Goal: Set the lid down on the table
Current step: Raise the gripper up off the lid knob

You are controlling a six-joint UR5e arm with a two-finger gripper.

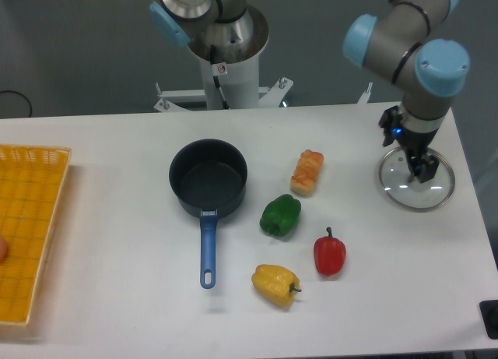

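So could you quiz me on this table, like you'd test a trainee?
1. True or false: the lid sits on the saucepan.
2. Which pepper lies nearest the saucepan's handle? A) red B) green C) yellow
3. Fill in: the lid lies flat on the ____, near its right edge.

Key
1. False. The lid rests on the table, far right of the uncovered saucepan; the hand is above it, open.
2. C. The yellow pepper lies closer than the green pepper or the red pepper.
3. table.
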